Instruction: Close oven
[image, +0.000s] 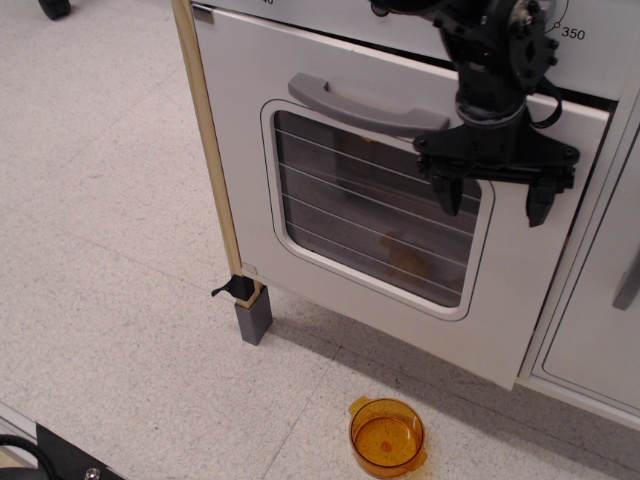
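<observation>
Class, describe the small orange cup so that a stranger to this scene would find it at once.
Start at the white toy oven door with its wire-lined window. Look down to the speckled floor below the door's bottom edge, near its middle. There sits a translucent orange plastic cup, the only coloured thing nearby.
</observation>
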